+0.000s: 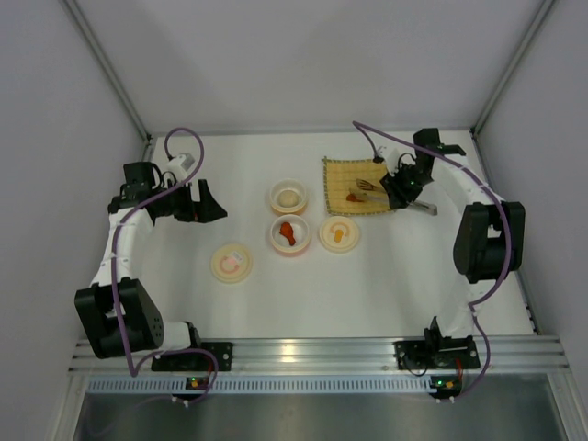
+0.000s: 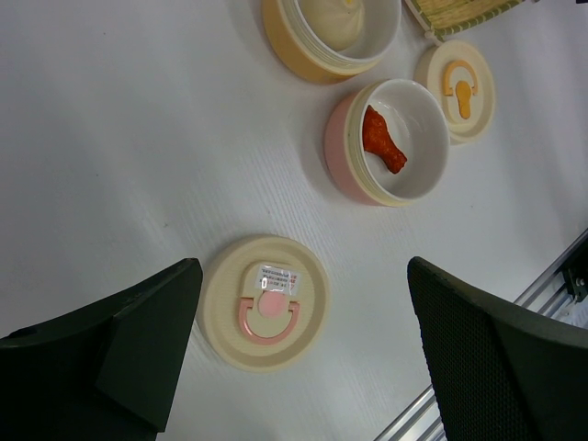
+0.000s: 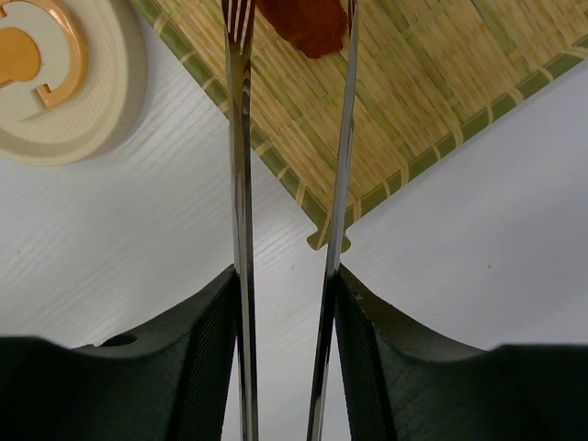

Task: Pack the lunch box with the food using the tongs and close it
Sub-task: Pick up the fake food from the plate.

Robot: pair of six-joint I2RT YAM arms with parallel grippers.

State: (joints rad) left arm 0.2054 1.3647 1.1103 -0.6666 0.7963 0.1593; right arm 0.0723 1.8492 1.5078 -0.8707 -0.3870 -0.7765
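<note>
**Target.** One red-orange food piece point(image 3: 308, 20) lies on the yellow woven mat point(image 3: 413, 110), toward the mat's near-left part in the top view point(image 1: 352, 197). It looks lengthwise left to right there, but it is too small to be sure. The wrist view cuts it off at the frame edge.

**Tool relation.** The tongs point(image 3: 242, 184) point straight at this piece. Their two arms run one on each side of it, with the tips reaching the piece. The right arm appears to touch it. Contact on the toothed left tip cannot be confirmed. From the piece, the tongs extend to the right and slightly nearer, and the joined end passes off the mat's right edge.

**Tool state.** The right gripper point(image 3: 287, 289) clamps the tongs mid-length, one finger pressed on the outside of each arm. The arms are drawn nearly parallel with a narrow gap. Whether the piece is pinched firmly cannot be determined.

**Destination.** The pink bowl point(image 1: 272, 234) already holds one chicken drumstick point(image 1: 288, 231). It stands to the left of the mat and nearer. The yellow bowl point(image 1: 269, 197) beside it holds the off-white ball point(image 1: 288, 197). A lid with an orange mark point(image 1: 338, 233) lies between the mat and the pink bowl's right side.

**Arm assignment.** The right arm is the nearer arm and carries the tool. The left gripper point(image 1: 213, 202) hangs well apart at the far left, with its jaws spread wide and nothing in them.

**Judgement.** The coming move probably requires a firmer squeeze, then a carry leftward and nearer.
</note>
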